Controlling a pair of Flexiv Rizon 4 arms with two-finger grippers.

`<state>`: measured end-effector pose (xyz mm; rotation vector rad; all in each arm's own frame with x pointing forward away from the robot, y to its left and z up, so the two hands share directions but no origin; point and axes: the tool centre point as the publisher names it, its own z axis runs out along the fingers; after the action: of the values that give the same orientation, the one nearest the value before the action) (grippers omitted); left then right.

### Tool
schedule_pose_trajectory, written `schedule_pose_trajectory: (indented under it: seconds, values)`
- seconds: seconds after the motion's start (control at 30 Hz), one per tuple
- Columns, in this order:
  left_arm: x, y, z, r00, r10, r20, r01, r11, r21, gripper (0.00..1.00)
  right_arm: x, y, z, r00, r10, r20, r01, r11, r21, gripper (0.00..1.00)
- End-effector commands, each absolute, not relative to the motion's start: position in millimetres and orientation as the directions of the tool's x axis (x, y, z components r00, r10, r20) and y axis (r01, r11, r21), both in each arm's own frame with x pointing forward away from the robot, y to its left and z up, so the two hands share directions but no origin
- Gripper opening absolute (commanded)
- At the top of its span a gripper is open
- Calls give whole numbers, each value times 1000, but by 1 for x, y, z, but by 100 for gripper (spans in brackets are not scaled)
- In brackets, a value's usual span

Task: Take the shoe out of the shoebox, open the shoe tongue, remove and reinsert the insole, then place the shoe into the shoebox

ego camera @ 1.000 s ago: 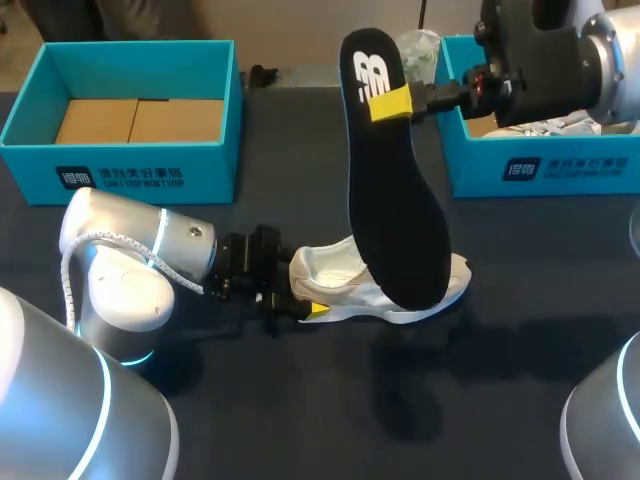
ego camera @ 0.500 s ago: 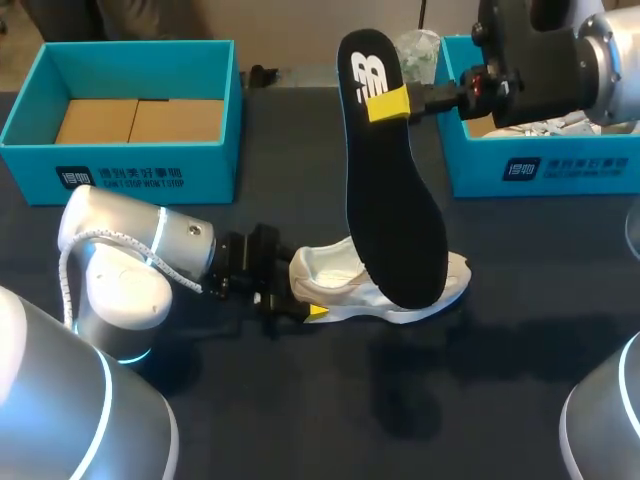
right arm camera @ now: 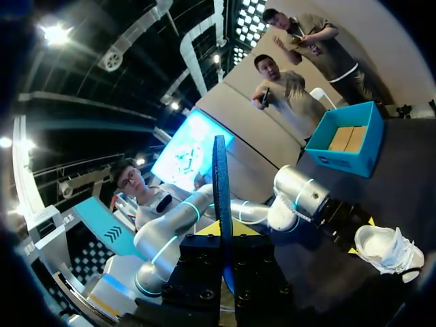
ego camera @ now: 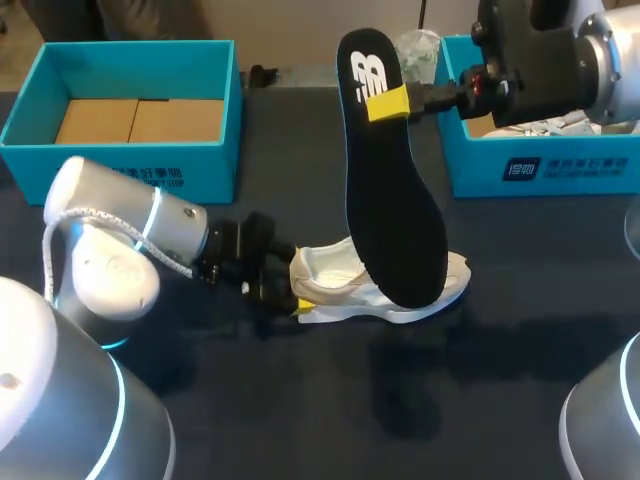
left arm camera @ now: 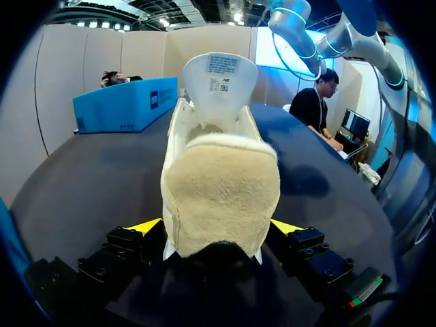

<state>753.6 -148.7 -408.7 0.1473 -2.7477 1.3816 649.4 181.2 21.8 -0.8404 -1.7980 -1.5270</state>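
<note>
Right tool (ego camera: 390, 103) pinches insole (ego camera: 395, 220); left tool (left arm camera: 216, 231) clamps shoe (ego camera: 335, 272); left shoebox (ego camera: 120, 165) holds cardboard (ego camera: 140, 120).

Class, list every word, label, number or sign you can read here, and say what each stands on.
Insole: a large white logo near its heel end; no readable words.
Left shoebox: white print on its front wall, too small to read.
Right shoebox: the same, too small to read.
Shoe: a printed label on its tongue, too blurred to read.
</note>
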Motion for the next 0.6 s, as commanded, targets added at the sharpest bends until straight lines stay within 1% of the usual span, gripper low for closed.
schedule_pose_trajectory:
  seconds: [0.03,0.3,0.6]
  values:
    - [755,-145,-394,-992,-50,112,-116,689,-716,100,651,184,22,-600,73,797,798,129,589,0]
    - [758,-141,-385,-986,-51,160,-138,788,-600,100,651,184,22,-600,73,797,798,129,589,0]
    - [758,-141,-385,-986,-51,160,-138,788,-600,100,651,184,22,-600,73,797,798,129,589,0]
